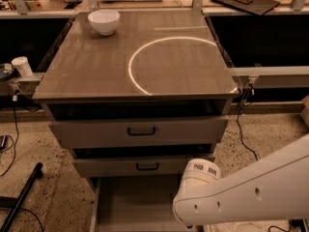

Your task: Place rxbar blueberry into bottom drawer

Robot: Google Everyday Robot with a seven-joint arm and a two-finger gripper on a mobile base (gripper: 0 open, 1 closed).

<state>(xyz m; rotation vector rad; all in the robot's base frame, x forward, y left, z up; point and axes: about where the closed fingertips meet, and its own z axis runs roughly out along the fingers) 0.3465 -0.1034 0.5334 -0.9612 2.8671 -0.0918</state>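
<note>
The bottom drawer [129, 203] is pulled out below the two upper drawers, and its plain floor shows at the lower centre. My white arm [241, 193] reaches in from the right edge, with its rounded joint [199, 174] over the drawer's right half. My gripper lies past that joint, below the picture's bottom edge or behind the arm, so it is out of view. The rxbar blueberry is hidden; it does not show on the cabinet top or on the visible drawer floor.
A white bowl [104, 21] stands at the far left of the cabinet top [96, 71]. The middle drawer [145, 166] and top drawer [140, 131] stand slightly ajar. A white cup [21, 65] sits on a ledge at left. A black pole [21, 193] and cables lie on the floor.
</note>
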